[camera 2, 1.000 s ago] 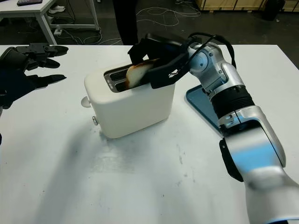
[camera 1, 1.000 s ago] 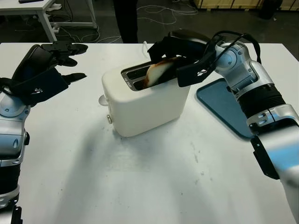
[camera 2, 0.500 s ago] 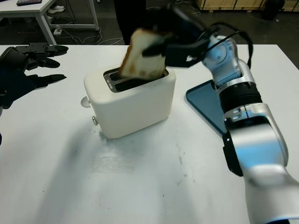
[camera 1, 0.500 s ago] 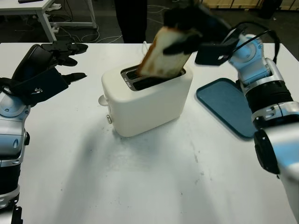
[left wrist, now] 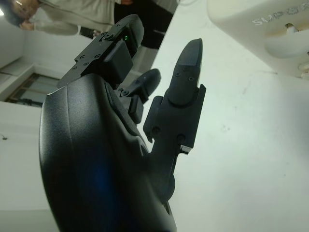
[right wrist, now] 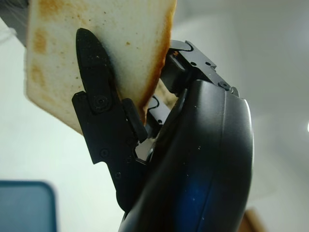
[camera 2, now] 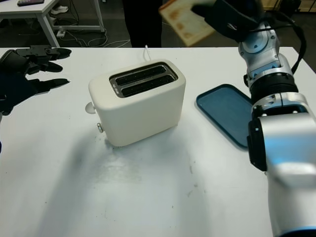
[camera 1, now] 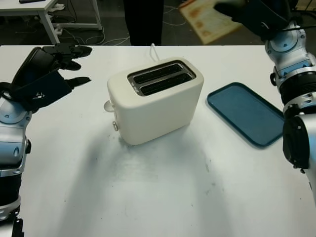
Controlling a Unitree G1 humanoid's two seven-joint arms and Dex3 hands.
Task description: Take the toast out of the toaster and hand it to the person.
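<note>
The toast (camera 2: 183, 19) is now lifted well above the toaster (camera 1: 155, 98), pinched by the right hand (camera 2: 229, 17) fingers (right wrist: 99, 96). Both slots are left empty, so only the handover to the person (camera 1: 143, 19) behind the toaster is left. The left hand (camera 1: 44, 74) is held open beside the toaster.

toast (camera 1: 207, 19) blurred, top cut off, person (camera 1: 143, 22) cropped above legs

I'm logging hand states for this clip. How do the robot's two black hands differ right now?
The right hand is raised high beyond the blue tray, clamped on the browned slice of toast. The left hand is open, low over the white table, left of the cream two-slot toaster. Both are black and three-fingered.
</note>
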